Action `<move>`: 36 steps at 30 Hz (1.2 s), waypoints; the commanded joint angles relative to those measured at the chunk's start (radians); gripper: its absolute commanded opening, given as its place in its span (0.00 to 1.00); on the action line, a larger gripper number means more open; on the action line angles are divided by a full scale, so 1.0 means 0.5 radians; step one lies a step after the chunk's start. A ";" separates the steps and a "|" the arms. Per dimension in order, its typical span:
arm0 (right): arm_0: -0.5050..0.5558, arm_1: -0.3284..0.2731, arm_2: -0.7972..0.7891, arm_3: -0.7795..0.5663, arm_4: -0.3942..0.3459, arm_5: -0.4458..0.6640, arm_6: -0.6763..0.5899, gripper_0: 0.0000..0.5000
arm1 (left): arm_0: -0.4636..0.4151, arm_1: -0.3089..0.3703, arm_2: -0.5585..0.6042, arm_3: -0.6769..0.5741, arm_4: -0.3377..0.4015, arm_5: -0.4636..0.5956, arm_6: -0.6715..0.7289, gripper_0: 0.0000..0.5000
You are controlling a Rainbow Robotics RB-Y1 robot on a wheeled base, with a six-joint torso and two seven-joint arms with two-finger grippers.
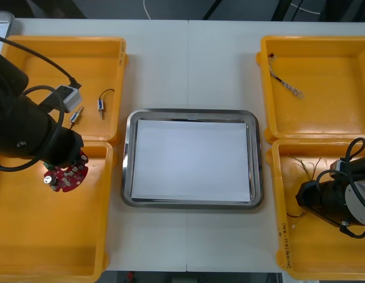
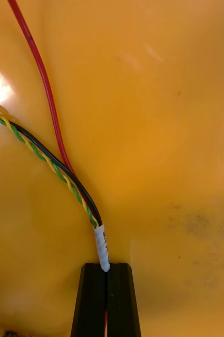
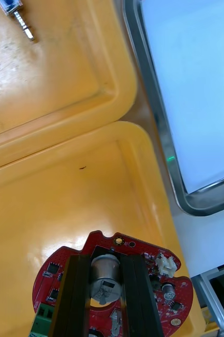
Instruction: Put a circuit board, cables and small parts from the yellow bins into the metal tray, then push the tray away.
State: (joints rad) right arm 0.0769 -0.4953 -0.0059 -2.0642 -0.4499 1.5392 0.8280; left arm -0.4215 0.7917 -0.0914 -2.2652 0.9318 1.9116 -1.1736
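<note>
Circuit board (image 3: 143, 250) and cable bundle (image 2: 64, 174) both gripped; pick-up step, metal tray (image 1: 192, 114) not yet loaded.
Grip: left gripper (image 3: 106, 263) clenched across the board's silver centre part, above the near yellow bin (image 1: 29, 236) left of the tray. The right gripper (image 2: 107, 267) is pinched on the bundle's white-tagged end, in the near bin (image 1: 312, 247) right of the tray. Next, likely: lift the bundle clear of its bin wall, carry both inward over the tray rim, let go low. Trailing wires may snag.
</note>
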 commanded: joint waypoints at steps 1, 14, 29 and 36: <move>0.043 0.015 -0.019 -0.029 0.019 -0.011 0.117 0.00 | -0.203 -0.037 -0.149 0.030 0.051 0.017 0.301 0.00; -0.157 -0.049 -0.553 -0.283 -0.242 0.710 0.209 0.00 | -0.528 -0.298 -0.489 0.278 -0.014 0.017 0.411 0.00; -0.209 -0.405 -1.037 -0.452 -0.834 0.761 0.301 0.00 | -0.685 -0.543 -0.925 0.548 -0.323 -0.221 0.513 0.00; -0.231 -0.580 -1.037 -0.452 -1.012 0.761 0.378 0.00 | -0.685 -0.543 -1.069 0.634 -0.370 -0.387 0.555 0.00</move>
State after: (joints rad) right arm -0.0124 -0.7168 -0.5011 -2.2616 -0.9059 1.9134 0.9897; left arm -0.7225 0.5375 -0.5957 -1.9524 0.7664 1.7516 -1.0191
